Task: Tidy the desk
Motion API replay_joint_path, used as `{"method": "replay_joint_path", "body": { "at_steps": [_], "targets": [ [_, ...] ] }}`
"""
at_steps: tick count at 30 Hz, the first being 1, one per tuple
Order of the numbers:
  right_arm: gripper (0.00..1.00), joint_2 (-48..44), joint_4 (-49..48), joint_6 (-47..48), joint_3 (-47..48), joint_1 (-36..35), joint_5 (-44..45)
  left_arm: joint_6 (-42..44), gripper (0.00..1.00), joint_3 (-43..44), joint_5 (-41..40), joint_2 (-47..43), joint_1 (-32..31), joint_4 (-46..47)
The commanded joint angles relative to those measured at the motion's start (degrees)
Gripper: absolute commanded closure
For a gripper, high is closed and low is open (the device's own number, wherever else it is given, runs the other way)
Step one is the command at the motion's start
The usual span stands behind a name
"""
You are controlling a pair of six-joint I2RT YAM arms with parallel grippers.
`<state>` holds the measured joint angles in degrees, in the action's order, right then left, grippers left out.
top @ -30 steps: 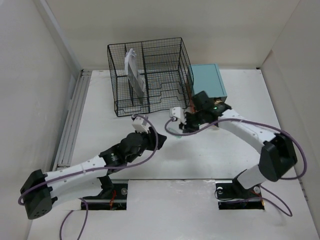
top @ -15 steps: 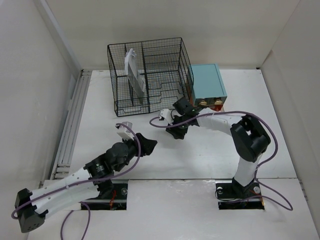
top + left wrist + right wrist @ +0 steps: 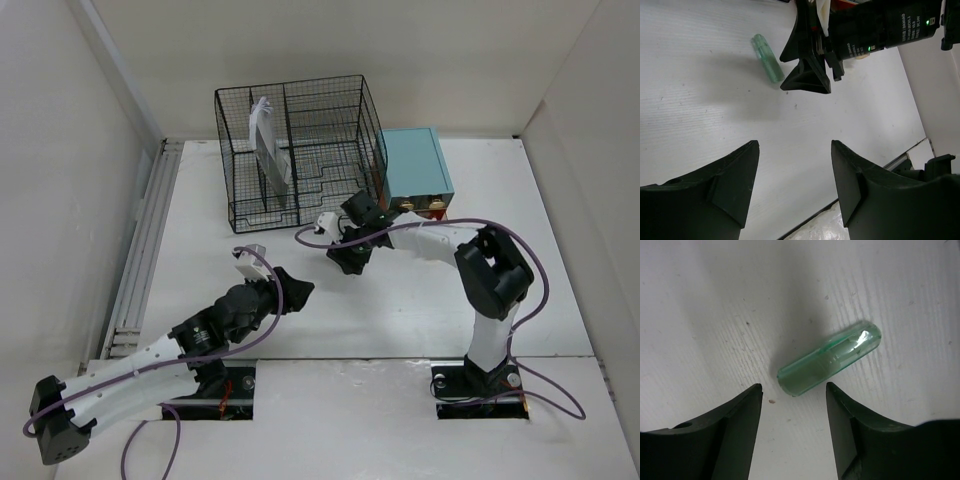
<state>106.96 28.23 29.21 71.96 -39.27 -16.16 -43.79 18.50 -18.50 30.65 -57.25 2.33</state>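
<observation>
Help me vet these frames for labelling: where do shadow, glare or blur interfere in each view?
Right wrist: the green tube is sharp, with a small glare spot near its rounded end; soft shadow greys the desk to its left. Left wrist: a broad shadow lies under the right gripper, which reads flat black. Top external: even light, no tube discernible.

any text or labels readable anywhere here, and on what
White print on the black housing of the right hand, left wrist view: too small and blurred to read.
No text visible on the green capsule, wire rack or teal box.
</observation>
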Motion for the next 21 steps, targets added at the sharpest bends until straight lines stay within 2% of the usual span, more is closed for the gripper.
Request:
{"method": "replay_joint_path", "body": {
  "at_steps": [1, 2, 4, 8, 11, 18, 20, 21],
  "targets": [
    [0.41, 0.87, 0.78, -5.11, 5.02, -0.72, -2.56, 0.28, 0.44, 0.39, -0.48, -0.24, 0.21, 1.72],
    [0.41, 1.41, 0.78, -6.61, 5.03, -0.72, -1.43, 0.28, 0.44, 0.39, -0.48, -0.24, 0.21, 1.72],
    [0.34, 2.20, 0.78, -8.63, 5.56, -0.72, -1.41, 0.28, 0.44, 0.39, -0.48, -0.24, 0.21, 1.72],
    [0.30, 2.82, -1.15, -12.42, 3.97, -1.25, -1.41, 0.28, 0.44, 0.39, 0.04, -0.86, 0.21, 1.19],
    [0.28, 2.82, -2.74, -13.91, 2.66, -1.78, 2.18, 0.28, 0.44, 0.39, 0.04, -0.86, 0.21, 1.19],
    [0.28, 2.29, -6.34, -17.96, 1.51, -1.78, 9.04, 0.28, 0.44, 0.39, 0.04, -0.86, 0.21, 1.18],
    [0.30, 2.29, -7.04, -18.49, 0.99, -1.78, 10.18, 0.28, 0.44, 0.39, 0.04, -0.86, 0.21, 1.19],
    [0.35, 2.29, -7.05, -19.01, 0.38, -1.78, 10.71, 0.28, 0.44, 0.39, 0.04, -0.86, 0.21, 1.19]
  ]
}}
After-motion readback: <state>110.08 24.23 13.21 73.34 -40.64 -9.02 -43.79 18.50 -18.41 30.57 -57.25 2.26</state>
